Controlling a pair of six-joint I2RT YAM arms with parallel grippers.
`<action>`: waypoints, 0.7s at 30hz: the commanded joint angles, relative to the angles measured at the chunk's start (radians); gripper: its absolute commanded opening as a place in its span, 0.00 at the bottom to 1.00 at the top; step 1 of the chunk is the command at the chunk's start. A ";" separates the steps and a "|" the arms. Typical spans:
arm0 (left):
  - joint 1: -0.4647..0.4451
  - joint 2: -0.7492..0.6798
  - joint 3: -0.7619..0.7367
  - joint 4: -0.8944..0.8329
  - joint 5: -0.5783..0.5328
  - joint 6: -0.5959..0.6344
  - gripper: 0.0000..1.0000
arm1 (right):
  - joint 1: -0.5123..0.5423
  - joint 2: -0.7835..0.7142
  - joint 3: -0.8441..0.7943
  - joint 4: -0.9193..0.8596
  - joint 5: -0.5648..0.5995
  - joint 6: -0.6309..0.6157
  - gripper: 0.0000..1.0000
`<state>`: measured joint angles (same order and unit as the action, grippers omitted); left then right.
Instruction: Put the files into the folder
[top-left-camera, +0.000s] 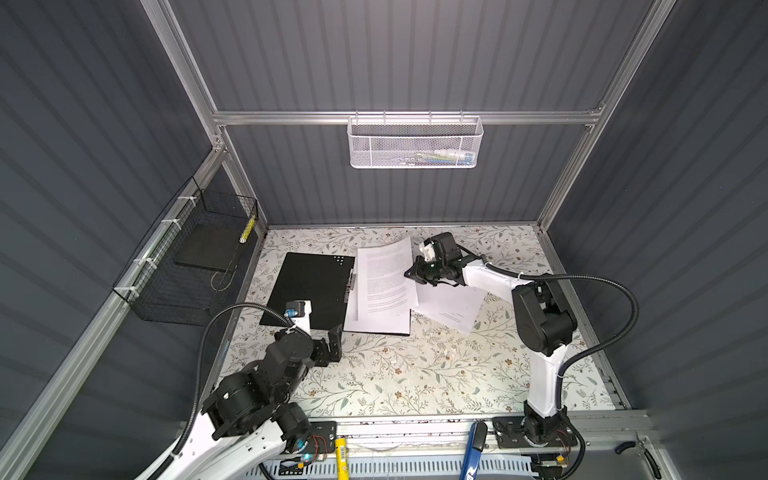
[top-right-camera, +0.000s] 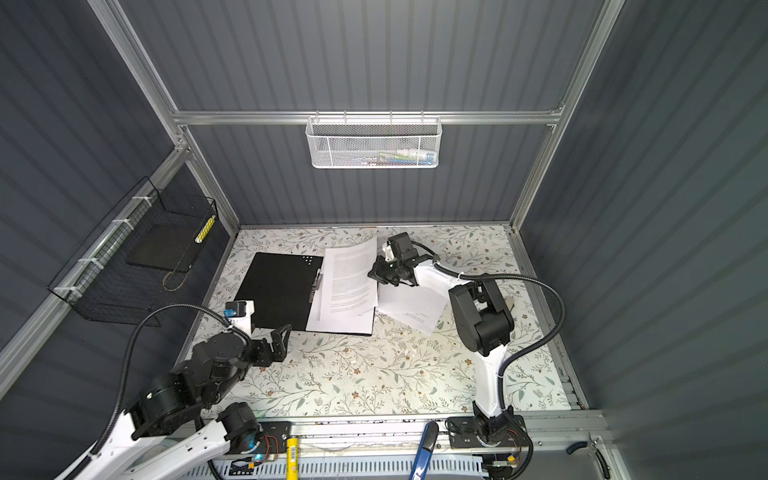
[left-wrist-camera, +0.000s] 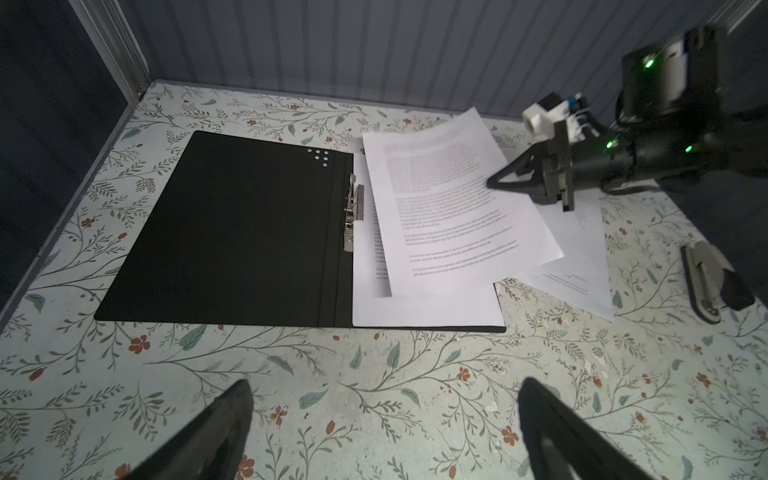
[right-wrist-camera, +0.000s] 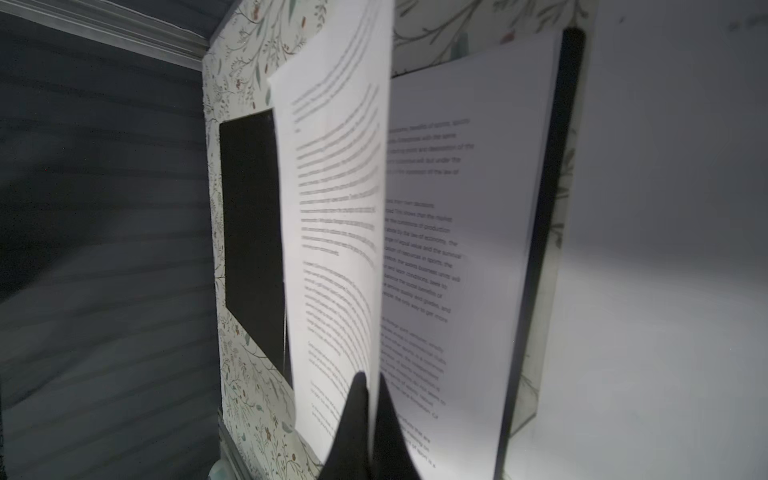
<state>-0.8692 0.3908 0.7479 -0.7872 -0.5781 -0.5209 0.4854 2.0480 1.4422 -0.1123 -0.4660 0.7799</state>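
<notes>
The folder (top-left-camera: 309, 286) (top-right-camera: 278, 286) (left-wrist-camera: 224, 232) lies open on the floral table, black inside up, with a metal clip (left-wrist-camera: 353, 216) at its spine. One printed sheet (left-wrist-camera: 428, 307) (right-wrist-camera: 478, 208) lies flat on its right half. My right gripper (top-left-camera: 409, 272) (top-right-camera: 372, 274) (right-wrist-camera: 372, 380) is shut on the right edge of a second sheet (top-left-camera: 384, 274) (left-wrist-camera: 449, 208) (right-wrist-camera: 332, 208), which hangs curved and tilted above that half. A third sheet (top-left-camera: 453, 309) (left-wrist-camera: 582, 266) rests on the table under the right arm. My left gripper (top-left-camera: 334, 345) (top-right-camera: 280, 338) (left-wrist-camera: 384, 419) is open and empty just off the folder's front edge.
A white mesh basket (top-left-camera: 415, 143) hangs on the back wall and a black wire basket (top-left-camera: 187, 257) on the left wall. A small grey and black object (left-wrist-camera: 706, 282) lies on the table right of the sheets. A yellow tool (top-left-camera: 341, 453) and a blue-handled tool (top-left-camera: 473, 449) sit on the front rail.
</notes>
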 joint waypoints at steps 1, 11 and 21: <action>0.018 -0.061 -0.040 0.045 -0.029 -0.011 1.00 | 0.008 -0.008 -0.010 0.054 0.022 0.006 0.00; 0.055 0.048 -0.003 0.008 0.012 0.009 1.00 | 0.030 0.006 -0.074 0.115 0.018 0.061 0.00; 0.059 0.021 -0.016 0.017 0.009 0.002 1.00 | 0.059 0.016 -0.090 0.160 0.046 0.124 0.00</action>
<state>-0.8150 0.4145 0.7246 -0.7692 -0.5735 -0.5201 0.5316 2.0506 1.3594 0.0193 -0.4374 0.8734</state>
